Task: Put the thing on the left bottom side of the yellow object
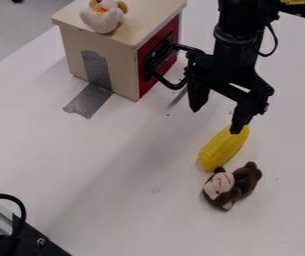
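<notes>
- Monkey plush [231, 185] lay on the white table [124, 172], just below the lower end of the yellow object [223, 147] and slightly to its right in the view, pale face at the left, brown body at the right.
- Gripper [215, 121] hung above and left of the yellow object's upper end, jaws spread wide, holding nothing; one tip overlapped that end in the view, contact unclear.
- Wooden box [104, 55] with a red side stood well up and left of the yellow object, a white toy [102, 20] on top.
</notes>
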You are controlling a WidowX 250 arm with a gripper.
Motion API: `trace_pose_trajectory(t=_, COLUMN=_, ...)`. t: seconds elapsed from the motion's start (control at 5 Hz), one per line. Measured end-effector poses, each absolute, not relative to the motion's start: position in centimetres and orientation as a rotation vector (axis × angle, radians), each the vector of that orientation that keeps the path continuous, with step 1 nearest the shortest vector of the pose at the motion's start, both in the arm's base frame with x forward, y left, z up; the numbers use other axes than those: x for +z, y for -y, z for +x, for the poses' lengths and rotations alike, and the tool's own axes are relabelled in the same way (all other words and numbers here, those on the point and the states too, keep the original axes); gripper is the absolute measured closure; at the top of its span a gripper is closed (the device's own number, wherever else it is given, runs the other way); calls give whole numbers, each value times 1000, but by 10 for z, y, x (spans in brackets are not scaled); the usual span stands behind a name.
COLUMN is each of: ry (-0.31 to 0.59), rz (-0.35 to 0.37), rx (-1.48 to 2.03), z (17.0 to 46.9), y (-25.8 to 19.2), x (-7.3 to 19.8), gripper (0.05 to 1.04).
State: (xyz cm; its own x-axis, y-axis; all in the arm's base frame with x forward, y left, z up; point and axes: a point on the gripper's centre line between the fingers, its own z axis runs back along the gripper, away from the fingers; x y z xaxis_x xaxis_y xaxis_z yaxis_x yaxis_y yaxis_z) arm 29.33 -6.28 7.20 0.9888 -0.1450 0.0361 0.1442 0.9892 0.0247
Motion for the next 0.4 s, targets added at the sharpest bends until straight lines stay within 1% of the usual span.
trace_pose_trajectory(t=0.2, ry=7, rz=25, rx=-145, z=289, y=62, x=64, gripper=84)
trace_pose_trajectory(t=0.4, ry=-9, rz=17, rx=-204, z=277, y=90, x=58, gripper=84)
